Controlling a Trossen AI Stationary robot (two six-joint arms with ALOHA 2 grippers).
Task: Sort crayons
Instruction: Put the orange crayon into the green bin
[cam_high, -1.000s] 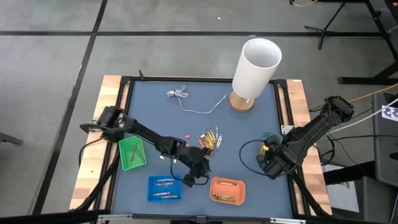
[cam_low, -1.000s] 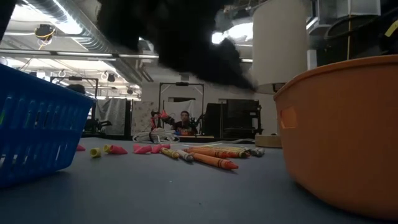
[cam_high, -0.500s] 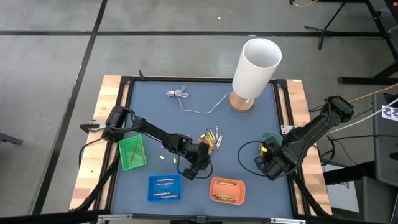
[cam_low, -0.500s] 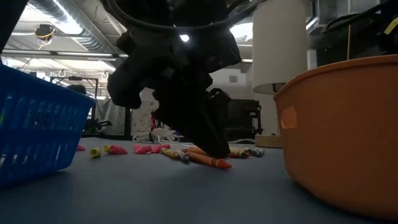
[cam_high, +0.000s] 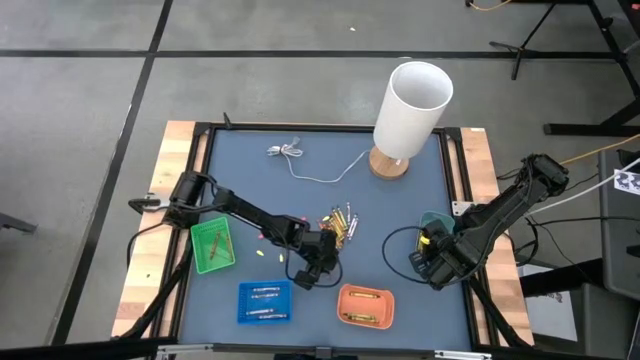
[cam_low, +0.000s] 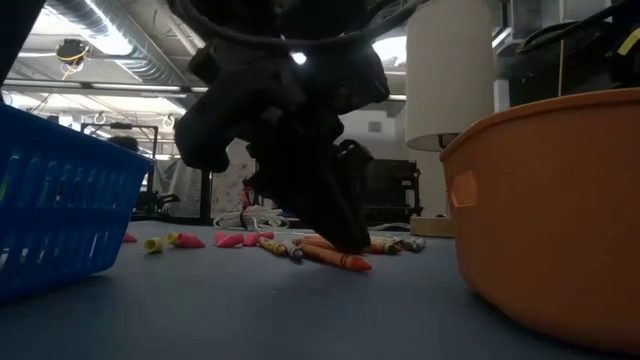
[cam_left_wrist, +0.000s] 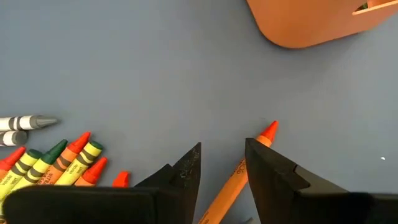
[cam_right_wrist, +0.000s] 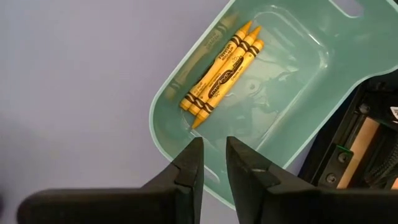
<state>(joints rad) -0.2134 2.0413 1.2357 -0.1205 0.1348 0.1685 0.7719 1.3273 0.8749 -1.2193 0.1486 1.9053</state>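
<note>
My left hand (cam_left_wrist: 222, 163), fingers parted, straddles an orange wax crayon (cam_left_wrist: 249, 163) near the orange plastic tray (cam_left_wrist: 314, 22). The high view hides this; my right hand (cam_right_wrist: 213, 163) hovers, holding nothing, over yellow crayons (cam_right_wrist: 222, 67).

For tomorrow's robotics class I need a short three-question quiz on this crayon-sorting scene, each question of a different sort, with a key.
1. True or false: the left gripper has its fingers open astride an orange crayon.
2. What colour are the crayons in the teal tray under the right gripper? A red, B yellow, C grey.
3. Fill in: the white cable leads to the ____.

Key: 1 true; 2 B; 3 lamp.
</note>
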